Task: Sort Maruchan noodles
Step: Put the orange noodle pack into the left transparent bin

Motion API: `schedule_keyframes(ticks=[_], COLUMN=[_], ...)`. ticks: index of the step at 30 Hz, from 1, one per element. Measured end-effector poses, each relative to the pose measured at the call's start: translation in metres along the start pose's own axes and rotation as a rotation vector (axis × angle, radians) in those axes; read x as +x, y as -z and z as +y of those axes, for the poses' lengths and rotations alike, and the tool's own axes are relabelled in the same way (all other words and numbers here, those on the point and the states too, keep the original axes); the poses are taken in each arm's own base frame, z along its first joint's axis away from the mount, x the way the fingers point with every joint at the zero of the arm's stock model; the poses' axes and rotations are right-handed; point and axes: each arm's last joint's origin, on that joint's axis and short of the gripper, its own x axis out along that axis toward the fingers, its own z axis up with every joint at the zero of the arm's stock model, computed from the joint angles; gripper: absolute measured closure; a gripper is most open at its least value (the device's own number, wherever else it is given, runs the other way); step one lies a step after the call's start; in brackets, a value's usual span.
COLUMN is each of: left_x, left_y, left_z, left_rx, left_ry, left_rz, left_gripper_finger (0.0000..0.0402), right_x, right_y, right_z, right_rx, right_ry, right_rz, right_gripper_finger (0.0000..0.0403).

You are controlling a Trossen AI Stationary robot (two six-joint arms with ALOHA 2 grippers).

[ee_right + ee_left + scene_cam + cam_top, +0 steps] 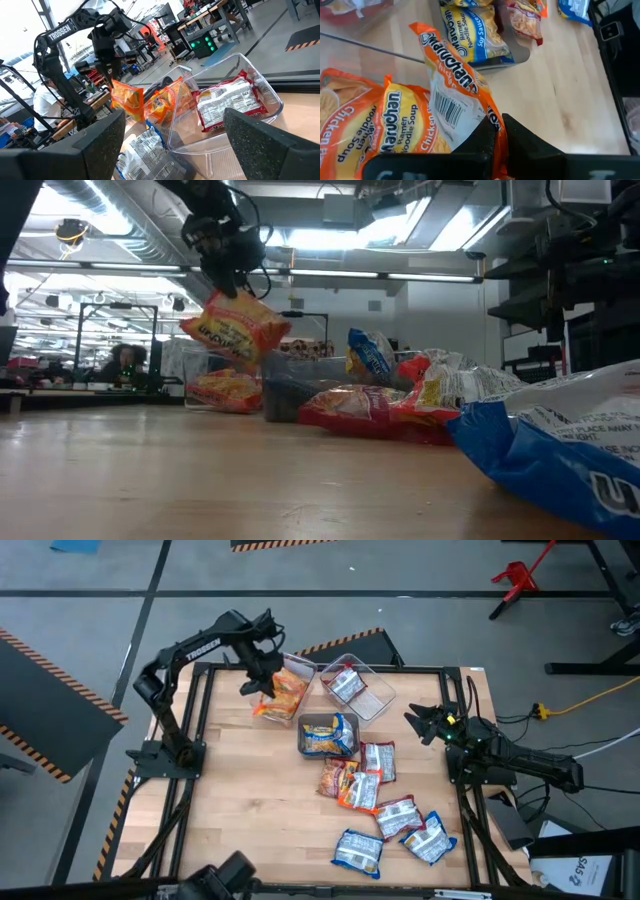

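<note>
The left gripper (262, 680) pinches an orange Maruchan packet (233, 326) by one edge, dangling it in the air just above the orange-packet bin (285, 698), where two like packets (365, 125) already lie. The grip is only on crinkly film, so the packet could slip or swing and land beside the bin. The right gripper (432, 723), fingers spread and empty, waits well to the right of that bin
</note>
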Motion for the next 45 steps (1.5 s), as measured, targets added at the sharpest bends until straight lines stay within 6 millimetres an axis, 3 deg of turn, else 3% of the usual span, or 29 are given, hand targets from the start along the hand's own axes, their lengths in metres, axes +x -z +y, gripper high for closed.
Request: schedule_keyframes(ticks=[12,25,39,45], left_x=[0.015,0.028,0.024,-0.002], left_y=[0.009,0.013,0.010,-0.009], left_z=[0.027,0.051,0.063,0.056], left_rx=[0.039,0.113,0.152,0.059], left_ry=[0.014,-0.162,-0.306,-0.377], left_rz=[0.037,0.234,0.254,0.223], left_gripper_finger=[0.0387,0.0369,0.0296,0.0291], right_x=[0.000,0.000,0.000,0.000], right_y=[0.000,0.000,0.000,0.000], right_z=[0.000,0.000,0.000,0.000], right_rx=[0.053,0.068,0.067,0.067], right_ry=[0.011,0.006,0.006,0.006], right_rz=[-0.010,-0.006,-0.006,-0.006], right_gripper_finger=[0.0079,0.0079,0.0079,0.0079])
